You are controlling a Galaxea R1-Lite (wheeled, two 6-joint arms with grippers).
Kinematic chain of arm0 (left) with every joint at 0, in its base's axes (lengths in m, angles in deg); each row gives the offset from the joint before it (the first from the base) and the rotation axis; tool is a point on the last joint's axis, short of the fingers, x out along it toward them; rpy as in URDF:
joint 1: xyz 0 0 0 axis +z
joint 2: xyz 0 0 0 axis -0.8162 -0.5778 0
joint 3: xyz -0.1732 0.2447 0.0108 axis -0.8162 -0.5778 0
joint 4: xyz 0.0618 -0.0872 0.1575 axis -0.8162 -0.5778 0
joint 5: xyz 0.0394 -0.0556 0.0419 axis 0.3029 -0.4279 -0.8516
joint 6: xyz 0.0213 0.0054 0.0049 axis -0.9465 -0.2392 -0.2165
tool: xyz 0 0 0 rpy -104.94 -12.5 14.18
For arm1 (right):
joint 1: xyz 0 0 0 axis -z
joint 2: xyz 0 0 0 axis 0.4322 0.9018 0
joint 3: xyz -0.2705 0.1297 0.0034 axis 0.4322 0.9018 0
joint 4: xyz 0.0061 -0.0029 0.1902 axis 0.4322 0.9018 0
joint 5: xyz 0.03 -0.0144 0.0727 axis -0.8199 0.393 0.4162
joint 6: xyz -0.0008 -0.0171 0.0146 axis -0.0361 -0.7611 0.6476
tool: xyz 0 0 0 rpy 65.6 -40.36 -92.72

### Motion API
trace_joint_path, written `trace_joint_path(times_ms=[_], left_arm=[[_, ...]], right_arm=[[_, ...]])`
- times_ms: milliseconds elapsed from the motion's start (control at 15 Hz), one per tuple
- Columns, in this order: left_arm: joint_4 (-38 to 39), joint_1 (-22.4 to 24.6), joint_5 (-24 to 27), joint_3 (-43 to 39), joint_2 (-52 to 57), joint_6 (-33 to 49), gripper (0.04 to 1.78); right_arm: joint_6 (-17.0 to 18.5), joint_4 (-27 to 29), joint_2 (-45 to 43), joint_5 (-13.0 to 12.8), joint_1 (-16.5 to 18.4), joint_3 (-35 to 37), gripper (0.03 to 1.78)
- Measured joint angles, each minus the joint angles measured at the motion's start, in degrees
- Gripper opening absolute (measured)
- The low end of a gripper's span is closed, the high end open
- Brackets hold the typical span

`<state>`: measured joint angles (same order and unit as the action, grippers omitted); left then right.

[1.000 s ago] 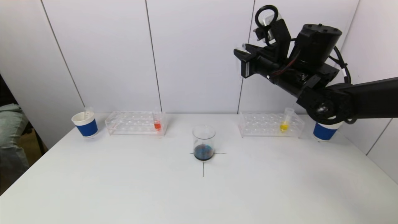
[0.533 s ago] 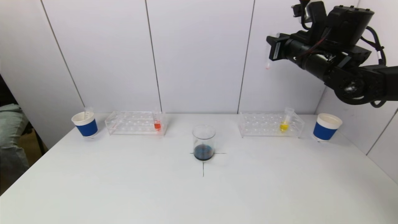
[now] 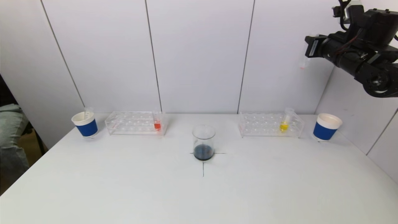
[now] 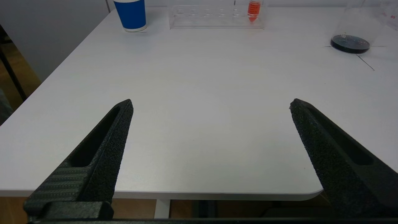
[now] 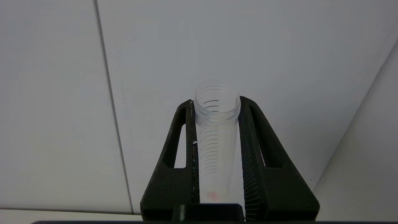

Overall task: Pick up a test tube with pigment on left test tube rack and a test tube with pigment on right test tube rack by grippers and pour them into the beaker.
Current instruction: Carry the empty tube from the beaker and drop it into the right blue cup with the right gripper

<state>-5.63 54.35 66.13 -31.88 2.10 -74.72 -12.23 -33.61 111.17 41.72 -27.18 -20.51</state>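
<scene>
The glass beaker (image 3: 203,143) stands at the table's centre on a drawn cross, with dark liquid at its bottom. High at the upper right my right gripper (image 3: 307,46) is shut on a clear, nearly empty test tube (image 3: 303,59); the right wrist view shows that tube (image 5: 216,146) clamped between the fingers with only a pink trace at its bottom. The left test tube rack (image 3: 124,124) holds an orange-filled tube (image 3: 157,123). The right test tube rack (image 3: 258,126) holds a yellow-filled tube (image 3: 284,123). My left gripper (image 4: 211,104) hangs open over the table's near left edge, empty.
A blue paper cup (image 3: 85,124) with an empty tube (image 3: 88,112) in it stands left of the left rack. Another blue cup (image 3: 326,127) stands right of the right rack. White wall panels close off the back and right side.
My right arm has swung to the right with the nearly empty tube, away from above the table's middle, uncovering the right blue cup. Nothing on the table moved.
</scene>
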Motion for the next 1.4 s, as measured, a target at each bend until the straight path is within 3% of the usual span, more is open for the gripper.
trace_joint_path(times_ms=[600, 1400], left_arm=[[0.0, 0.0, 0.0, 0.0, 0.0, 0.0, 1.76], [0.0, 0.0, 0.0, 0.0, 0.0, -0.01, 1.76]], right_arm=[[1.71, 0.04, 3.63, 1.07, 8.98, 1.68, 0.45], [4.05, -2.41, 7.67, 2.35, 15.07, 9.14, 0.45]])
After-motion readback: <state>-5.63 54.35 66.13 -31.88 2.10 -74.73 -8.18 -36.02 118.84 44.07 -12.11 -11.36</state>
